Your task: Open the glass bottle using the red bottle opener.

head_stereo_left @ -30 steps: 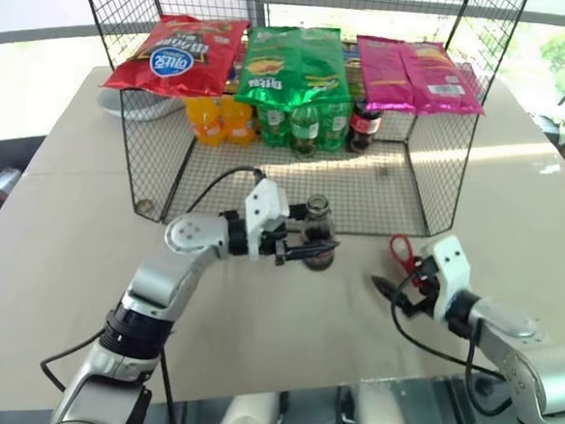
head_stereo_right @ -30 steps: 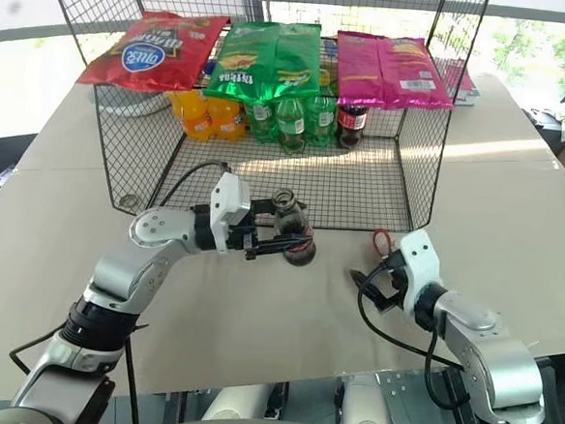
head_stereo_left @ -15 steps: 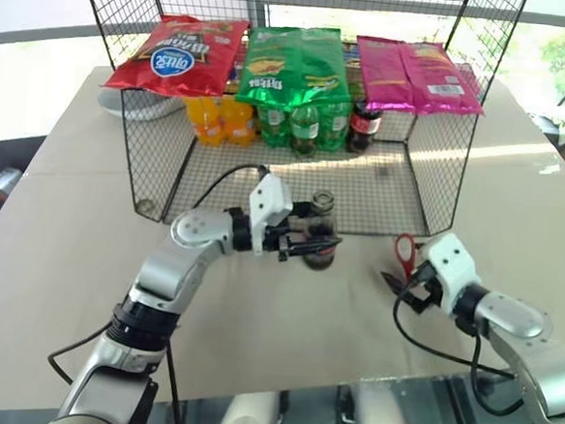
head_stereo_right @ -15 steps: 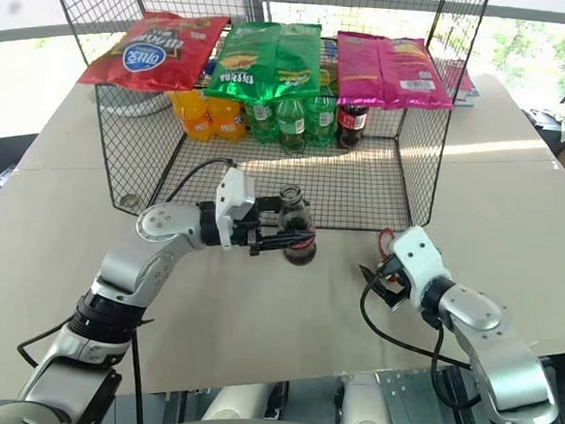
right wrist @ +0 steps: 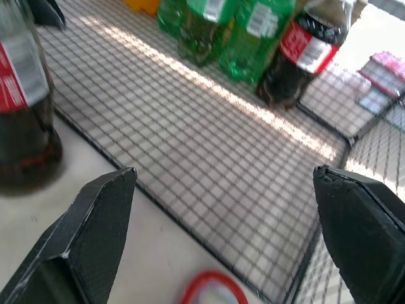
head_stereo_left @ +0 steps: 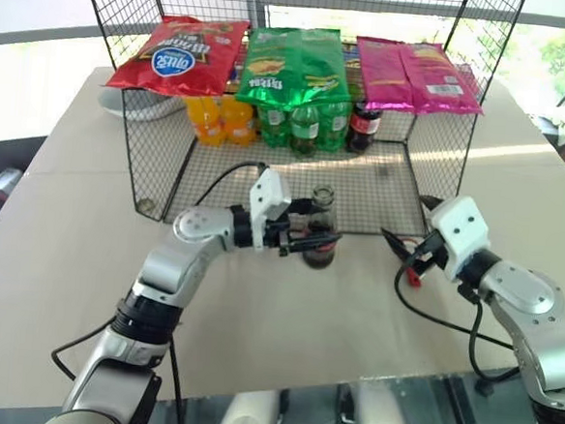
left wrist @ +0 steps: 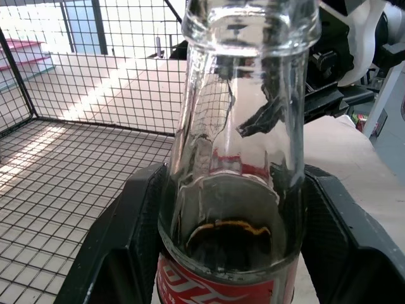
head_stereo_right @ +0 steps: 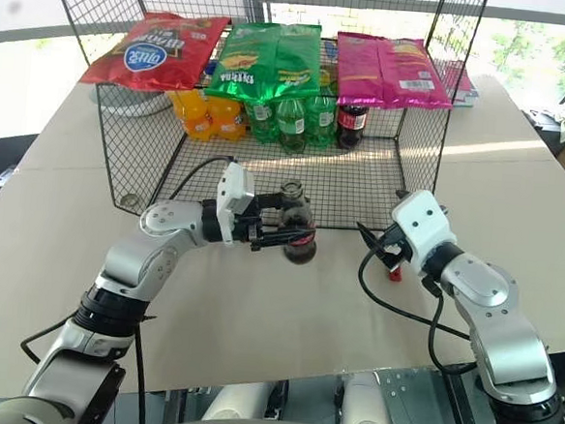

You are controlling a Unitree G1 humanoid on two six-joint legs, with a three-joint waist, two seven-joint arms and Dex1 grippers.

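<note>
head views: small contoured glass bottle (head_stereo_left: 320,236) with dark brown liquid and a red label band stands on the beige table (head_stereo_left: 76,256), just in front of the black wire mesh rack (head_stereo_left: 294,189). my left gripper (head_stereo_left: 311,241) reaches level from the side, one black finger on each flank of the lower body.
head views, right side: my right gripper (head_stereo_left: 403,251) hangs spread and empty above the table, well apart from the bottle. the small red bottle opener (head_stereo_left: 413,275) with a ring head lies on the table just beneath it, mostly hidden.
left wrist view: the clear neck and open-looking lip of the glass bottle (left wrist: 243,126) rise between my fingers (left wrist: 117,247); both pads sit at the label's shoulder. whether they press or only bracket the glass, i cannot tell. no cap is visible on the rim.
right wrist view: my fingers (right wrist: 95,221) stand wide with nothing between; the red ring of the opener (right wrist: 212,288) lies on the table just in front of the rack's base.
handling, bottle: rigid, smooth, breakable, and likely bottom-heavy. i judge the waist by the label the steadiest hold.
handling, opener: light, stiff, flat. i judge the short handle the place to pinch, leaving the ring free.
</note>
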